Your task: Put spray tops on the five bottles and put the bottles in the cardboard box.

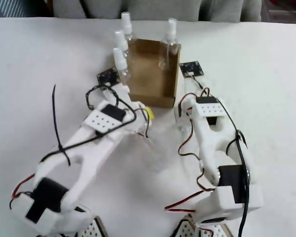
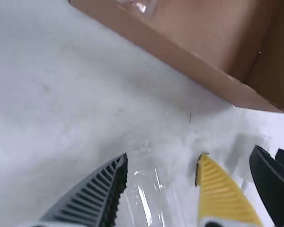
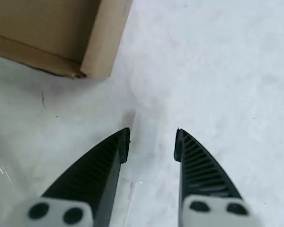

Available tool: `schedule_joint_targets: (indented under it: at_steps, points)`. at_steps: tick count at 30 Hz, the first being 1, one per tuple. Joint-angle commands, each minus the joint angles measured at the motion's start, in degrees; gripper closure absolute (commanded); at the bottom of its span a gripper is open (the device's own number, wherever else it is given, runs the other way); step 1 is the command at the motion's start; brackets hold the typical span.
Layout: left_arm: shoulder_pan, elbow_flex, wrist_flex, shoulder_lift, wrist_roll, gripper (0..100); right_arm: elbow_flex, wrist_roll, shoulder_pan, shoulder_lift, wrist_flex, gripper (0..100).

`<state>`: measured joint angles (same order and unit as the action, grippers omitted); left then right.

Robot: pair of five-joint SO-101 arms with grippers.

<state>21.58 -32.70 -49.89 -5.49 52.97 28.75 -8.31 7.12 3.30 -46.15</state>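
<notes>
We see a clear, glossy bottle (image 2: pixel 146 198) lying on the desk (image 2: pixel 61 94) btwn left tool (image 2: pixel 163 161) jaws, set wide apart; right tool (image 3: pixel 152 137) approx. half open, holding nothing.

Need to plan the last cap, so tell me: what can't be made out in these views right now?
- Clear bottle, left wrist view: between the fingers of the left gripper, cut off by the picture's edge; spray top on or off unknown.
- Three bottles at the cardboard box's left wall, high view: inside or outside, the wall hides their bases.
- Right wrist view: something faint between the fingers of the right gripper, too pale to identify.
</notes>
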Motion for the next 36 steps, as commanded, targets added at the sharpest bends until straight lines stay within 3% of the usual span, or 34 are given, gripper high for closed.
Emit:
schedule_joint_targets:
  at_steps: [1, 17, 24, 36]
  points:
    - [-1.36, 4.84, 2.73, 4.00, 3.08, 76, -3.08, -0.53, -0.22, -0.31, 0.66, 87.5]
    - [-1.45, 4.92, 5.45, 11.03, 3.25, 76, -2.81, -0.62, -0.04, -0.22, 1.10, 87.5]
    - [0.13, 4.31, 6.51, 11.82, 2.99, 67, -2.73, -0.62, -0.04, -0.22, 1.01, 87.5]
    - [0.92, 8.18, 5.54, 18.42, 2.90, 74, -2.64, -2.55, -0.04, -0.22, 1.01, 87.5]
